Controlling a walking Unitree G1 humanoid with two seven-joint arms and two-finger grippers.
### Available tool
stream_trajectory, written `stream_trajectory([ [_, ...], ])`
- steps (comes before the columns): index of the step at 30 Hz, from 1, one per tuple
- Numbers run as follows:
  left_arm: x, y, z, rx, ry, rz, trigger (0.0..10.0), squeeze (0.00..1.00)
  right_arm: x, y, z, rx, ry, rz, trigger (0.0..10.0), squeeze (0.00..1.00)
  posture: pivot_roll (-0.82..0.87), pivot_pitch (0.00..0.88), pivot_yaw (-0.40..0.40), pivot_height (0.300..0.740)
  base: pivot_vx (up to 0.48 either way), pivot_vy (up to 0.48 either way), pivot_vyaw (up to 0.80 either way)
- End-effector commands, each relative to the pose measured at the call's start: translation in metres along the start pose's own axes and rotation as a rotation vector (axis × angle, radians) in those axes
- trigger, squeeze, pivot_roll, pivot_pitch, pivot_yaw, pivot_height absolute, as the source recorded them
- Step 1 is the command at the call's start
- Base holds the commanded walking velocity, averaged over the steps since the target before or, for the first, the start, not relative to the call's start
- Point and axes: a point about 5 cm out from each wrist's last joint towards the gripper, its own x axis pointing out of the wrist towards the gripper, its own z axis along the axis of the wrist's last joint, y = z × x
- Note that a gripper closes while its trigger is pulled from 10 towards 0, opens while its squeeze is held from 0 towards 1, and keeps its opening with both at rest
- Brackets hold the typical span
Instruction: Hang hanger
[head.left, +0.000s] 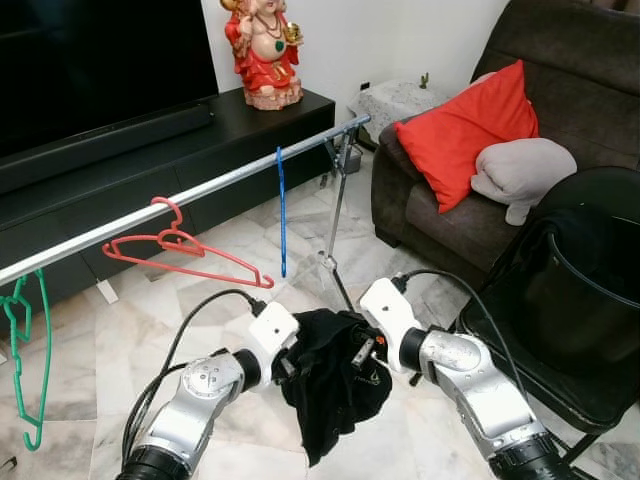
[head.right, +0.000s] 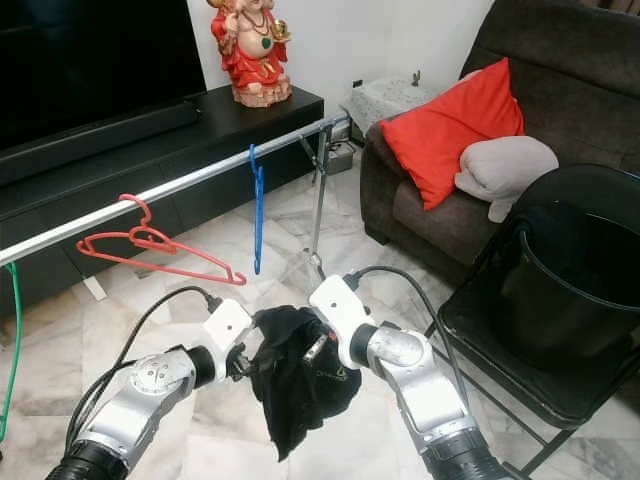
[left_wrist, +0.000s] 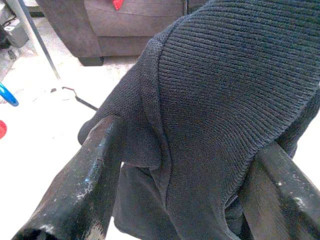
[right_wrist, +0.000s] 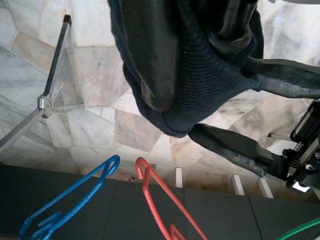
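- Hanging between both arms, a black knit garment (head.left: 330, 385) droops toward the marble floor (head.left: 100, 340).
- left end effector (head.left: 283, 366) is open around its left edge.
- right end effector (head.left: 362, 350) grips its top.
- Red hanger (head.left: 180, 245), blue hanger (head.left: 281, 210) and green hanger (head.left: 28, 350) hang on the rail (head.left: 200, 190) beyond.

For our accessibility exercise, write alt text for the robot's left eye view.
With the left gripper open at its edge, the right gripper holds a black knitted garment above the marble floor. Beyond, a metal rail carries green, red and blue hangers.
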Motion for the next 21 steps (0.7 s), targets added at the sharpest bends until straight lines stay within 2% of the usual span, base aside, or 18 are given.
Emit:
stream_trajectory([
  [1,-0.0014,-0.0007,-0.0042,-0.002,0.024,-0.008,10.0,0.00,0.0001,0.0029,0.0092,-0.029,-0.039,0.016,10.0,0.00,0.05,0.095,0.031,0.740,0.000,0.000,0.00],
  [3,-0.0013,-0.0011,-0.0044,-0.002,0.024,-0.011,7.1,0.00,0.0002,0.0032,0.0096,-0.029,-0.041,0.018,10.0,0.00,0.05,0.095,0.031,0.740,0.000,0.000,0.00],
  [4,-0.0013,-0.0015,-0.0047,-0.003,0.025,-0.014,1.5,0.00,0.0005,0.0034,0.0102,-0.031,-0.043,0.019,10.0,0.00,0.05,0.090,0.033,0.740,0.000,0.000,0.00],
  [5,-0.0013,-0.0015,-0.0047,-0.003,0.025,-0.014,1.5,0.00,0.0005,0.0034,0.0102,-0.031,-0.043,0.019,10.0,0.00,0.05,0.090,0.033,0.740,0.000,0.000,0.00],
  [6,-0.0013,-0.0017,-0.0050,-0.003,0.027,-0.015,0.0,0.00,0.0006,0.0035,0.0106,-0.032,-0.045,0.020,10.0,0.00,0.05,0.090,0.033,0.740,0.000,0.000,0.00],
  [21,-0.0004,-0.0072,-0.0124,0.008,0.080,-0.051,0.0,0.00,0.0001,0.0047,0.0153,-0.041,-0.060,0.022,10.0,0.00,0.04,0.083,0.037,0.740,0.000,0.000,0.00],
])
